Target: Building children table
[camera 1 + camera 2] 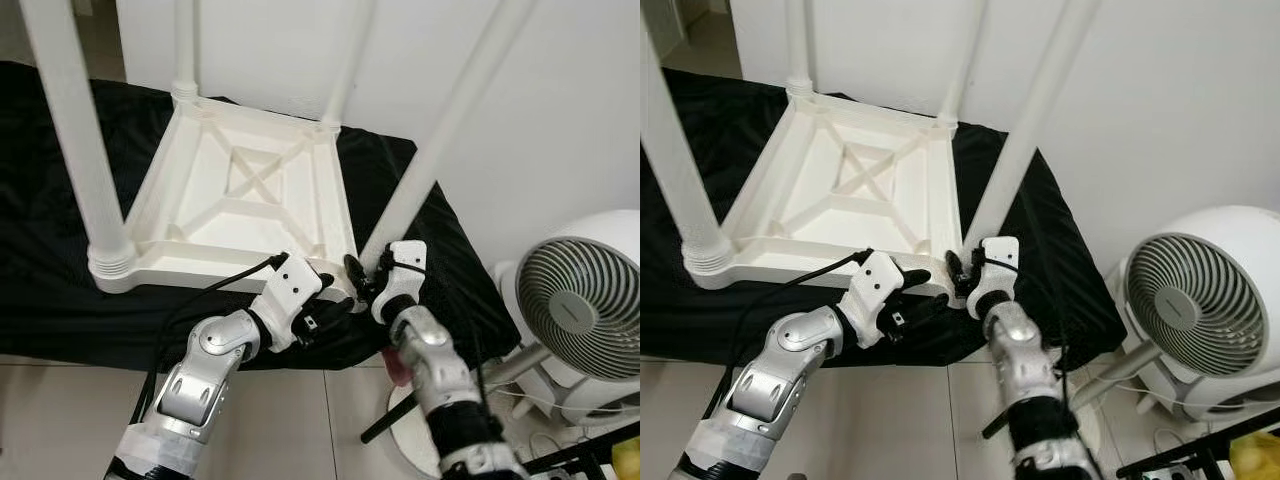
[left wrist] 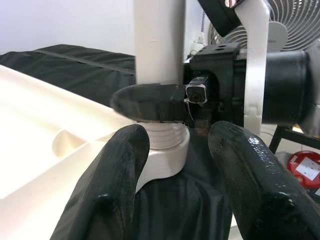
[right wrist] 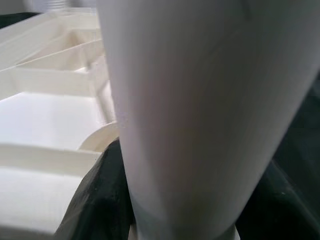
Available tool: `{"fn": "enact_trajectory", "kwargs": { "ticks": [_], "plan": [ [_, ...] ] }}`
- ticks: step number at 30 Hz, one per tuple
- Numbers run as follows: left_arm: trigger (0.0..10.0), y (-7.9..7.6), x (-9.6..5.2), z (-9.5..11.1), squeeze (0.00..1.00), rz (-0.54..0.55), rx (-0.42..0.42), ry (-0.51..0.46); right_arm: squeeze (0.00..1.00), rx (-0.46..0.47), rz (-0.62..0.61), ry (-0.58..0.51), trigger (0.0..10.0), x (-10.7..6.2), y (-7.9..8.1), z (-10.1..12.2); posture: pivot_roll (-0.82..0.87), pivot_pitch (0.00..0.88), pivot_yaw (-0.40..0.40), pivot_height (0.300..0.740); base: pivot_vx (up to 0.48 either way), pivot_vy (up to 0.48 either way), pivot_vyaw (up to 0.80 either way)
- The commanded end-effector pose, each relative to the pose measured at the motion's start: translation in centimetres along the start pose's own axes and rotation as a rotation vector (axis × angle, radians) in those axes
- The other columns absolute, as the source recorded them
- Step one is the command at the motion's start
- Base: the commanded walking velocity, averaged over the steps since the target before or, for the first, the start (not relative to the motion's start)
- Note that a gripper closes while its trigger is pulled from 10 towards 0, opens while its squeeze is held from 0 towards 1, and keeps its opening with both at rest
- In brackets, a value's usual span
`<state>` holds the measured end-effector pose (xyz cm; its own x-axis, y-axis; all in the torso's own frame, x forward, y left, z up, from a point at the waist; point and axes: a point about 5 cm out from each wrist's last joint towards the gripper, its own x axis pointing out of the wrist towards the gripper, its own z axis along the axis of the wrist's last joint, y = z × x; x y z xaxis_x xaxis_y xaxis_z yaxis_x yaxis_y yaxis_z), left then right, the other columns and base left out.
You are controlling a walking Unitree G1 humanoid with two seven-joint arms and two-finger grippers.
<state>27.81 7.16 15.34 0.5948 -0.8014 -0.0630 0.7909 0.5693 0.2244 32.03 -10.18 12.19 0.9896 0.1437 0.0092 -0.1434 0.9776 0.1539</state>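
All four white legs (image 1: 440,140) of the upturned table (image 1: 240,200) run off the top edge in the head views, so their far ends cannot be seen. The right gripper (image 1: 962,272) is mostly hidden behind its own white wrist housing and the near leg, which in the right wrist view is a blurred white mass. The fan (image 1: 580,310) is cut off by the right edge.

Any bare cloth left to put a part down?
Free: black cloth left of the upturned white plastic tabletop, and its right edge beside the white fan. Crowded: near-right leg, where the right tool and left tool meet.
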Motion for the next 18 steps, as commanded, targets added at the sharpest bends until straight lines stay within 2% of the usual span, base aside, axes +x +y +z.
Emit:
{"fn": "enact_trajectory", "kwargs": {
  "ticks": [1,4,9,10,14,17,18],
  "plan": [
    [10.0,-0.2,0.4,0.1,0.0,0.032,-0.014,-0.008,0.0,-0.032,-0.144,0.089,10.0,-1.2,-1.8,-1.8,0.12,0.02,-0.207,0.74,0.0,0.0,0.0],
    [10.0,-0.3,0.4,0.1,0.0,0.033,-0.015,-0.009,0.0,-0.008,-0.112,0.071,10.0,-1.7,-0.5,-1.7,0.12,0.021,-0.208,0.74,0.0,0.0,0.0],
    [10.0,-0.3,0.4,0.1,0.0,0.032,-0.017,-0.009,0.0,-0.014,-0.117,0.053,10.0,-1.6,-0.8,-1.1,0.12,0.021,-0.208,0.74,0.0,0.0,0.0],
    [10.0,-0.4,0.4,0.0,0.0,0.031,-0.018,-0.008,1.0,-0.013,-0.11,0.041,10.0,-1.6,-0.8,-0.9,0.12,0.021,-0.209,0.74,0.0,0.0,0.0],
    [10.0,-0.4,0.4,0.1,0.0,0.03,-0.019,-0.009,1.0,0.007,-0.074,0.011,10.0,-1.7,-0.4,-0.2,0.12,0.019,-0.212,0.74,0.0,0.0,0.0],
    [10.0,-0.3,0.4,0.1,0.0,0.035,-0.02,-0.011,1.0,0.009,0.037,0.007,10.0,-1.8,-0.4,0.2,0.12,0.017,-0.216,0.74,0.0,0.0,0.0],
    [10.0,-0.3,0.4,0.1,0.0,0.035,-0.02,-0.011,1.0,0.009,0.037,0.007,10.0,-1.8,-0.4,0.2,0.12,0.017,-0.216,0.74,0.0,0.0,0.0]
  ]
}}
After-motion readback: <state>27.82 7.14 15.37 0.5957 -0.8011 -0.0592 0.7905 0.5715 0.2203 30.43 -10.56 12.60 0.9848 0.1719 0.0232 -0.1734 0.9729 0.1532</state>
